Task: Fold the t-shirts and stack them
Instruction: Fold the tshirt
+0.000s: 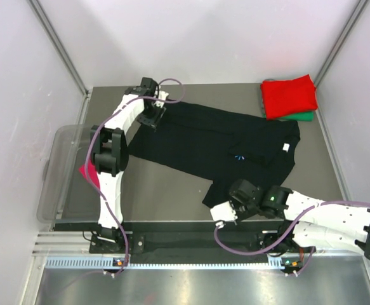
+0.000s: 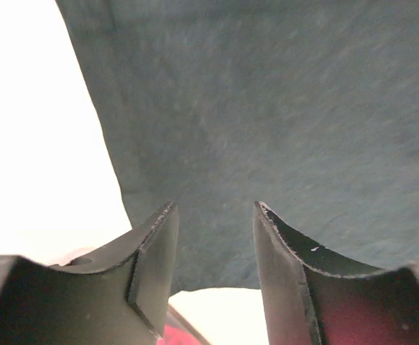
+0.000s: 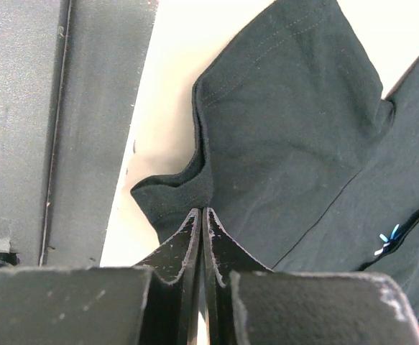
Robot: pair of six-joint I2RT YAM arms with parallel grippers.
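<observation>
The black t-shirt lies spread across the table, with its light-blue starburst print and white neck label facing up. My left gripper is open at the shirt's far left edge. In the left wrist view its jaws stand apart over the black cloth. My right gripper is at the shirt's near corner. In the right wrist view it is shut on a bunched fold of the black cloth. A folded red t-shirt lies on a green one at the far right corner.
A clear plastic bin stands off the table's left side, with a magenta t-shirt beside the left arm. The table's near edge rail is close to the right gripper. Grey walls enclose the table.
</observation>
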